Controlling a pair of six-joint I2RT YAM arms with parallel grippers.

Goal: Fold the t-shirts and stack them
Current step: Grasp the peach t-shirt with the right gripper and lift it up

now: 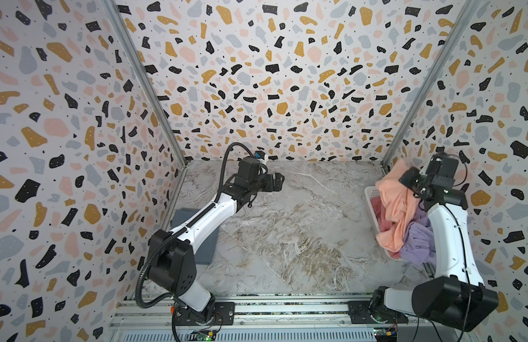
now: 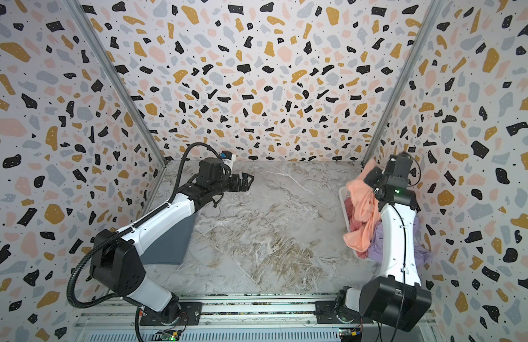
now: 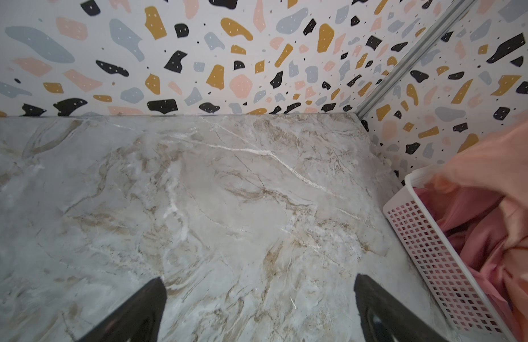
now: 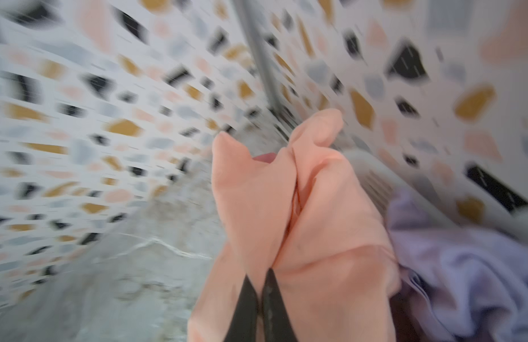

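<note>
Where the right hand (image 4: 261, 272) meets cloth, its two black fingers are pressed together, pinching a bunched fold of the peach-orange t-shirt (image 1: 394, 213). From that pinch the tee hangs in a long limp drape above the white basket (image 3: 428, 237) at the desk's (image 1: 286, 225) 3 o'clock edge, its lower end trailing toward 5 o'clock over the rim. In the basket lie the dusty-rose tee (image 3: 464, 207) and the lavender tee (image 1: 419, 239), both crumpled and touching the peach one. The left hand (image 1: 276, 180) hovers spread wide and empty near 11 o'clock. The slate-grey tee (image 2: 168, 242) lies flat near 8 o'clock, partly under the left arm.

The peach tee looks light and thoroughly soft, so it will likely sag, twist and swing rather than keep any shape. A mid-cloth pinch only bunches it. A shoulder seam or hem corner would probably serve better, with the left hand taking a second corner to spread it. Its tail could drag the rose tee out.
</note>
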